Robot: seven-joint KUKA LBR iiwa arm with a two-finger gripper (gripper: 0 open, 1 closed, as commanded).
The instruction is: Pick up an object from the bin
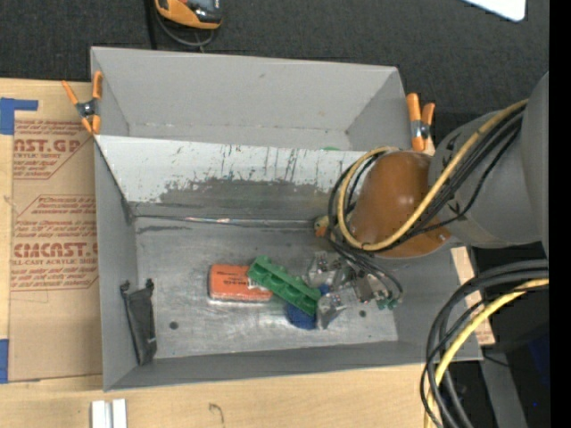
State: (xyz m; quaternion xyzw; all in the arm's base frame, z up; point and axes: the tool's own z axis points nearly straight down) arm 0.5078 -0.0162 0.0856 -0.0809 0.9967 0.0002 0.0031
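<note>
Scanning from left: black bar by left wall of bin, well apart from gripper. Orange block mid-floor, touching green ridged strip; strip's long axis runs diagonally, down toward right. Blue piece under its lower end. Gripper just right of that end; I cannot tell its opening. I judge strip likeliest pick.

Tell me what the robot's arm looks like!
The arm is fat, round and grey. Near its end sits a shiny orange-brown dome cover, with black and yellow cables looping around it. Below that is the small gripper, made of silvery metal with bits of wire.
</note>
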